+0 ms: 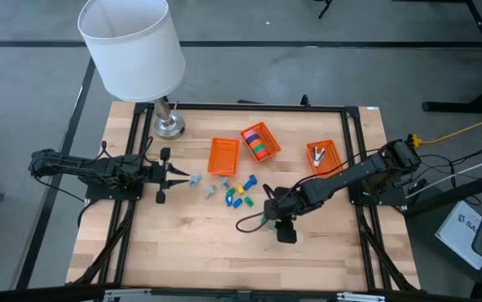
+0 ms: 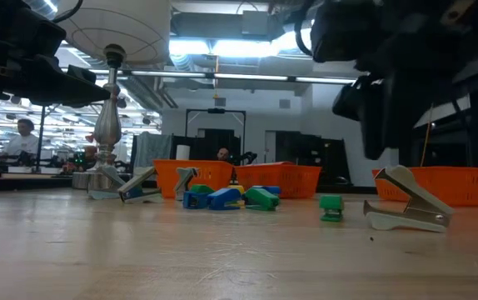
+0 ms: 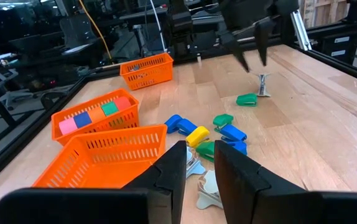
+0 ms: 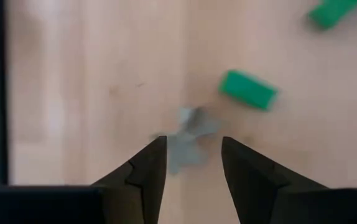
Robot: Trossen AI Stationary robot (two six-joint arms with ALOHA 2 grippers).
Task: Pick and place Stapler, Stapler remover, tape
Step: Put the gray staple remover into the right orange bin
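Fingers (image 4: 144, 174) of the right gripper (image 4: 191, 155) stand parted and empty, pointing down over a small grey metal staple remover (image 4: 188, 140). It lies on the bare wooden table (image 1: 191, 252), near the middle, toward the edge opposite the lamp.

The remover is probably light and stiff, with sprung claws, and likely to skid on the wood. The best hold looks to be across its wide finger plates. It is blurred from the wrist and hidden from above, so which way its claws face is unclear.

Small blocky blue, yellow and green pieces (image 1: 239, 195) lie just beyond. Coloured tape rolls (image 1: 259, 143) fill the middle orange mesh basket (image 1: 276, 149).

At the left edge, the left gripper (image 1: 180, 178) waits slightly parted and empty beside a second grey remover (image 1: 195, 179).
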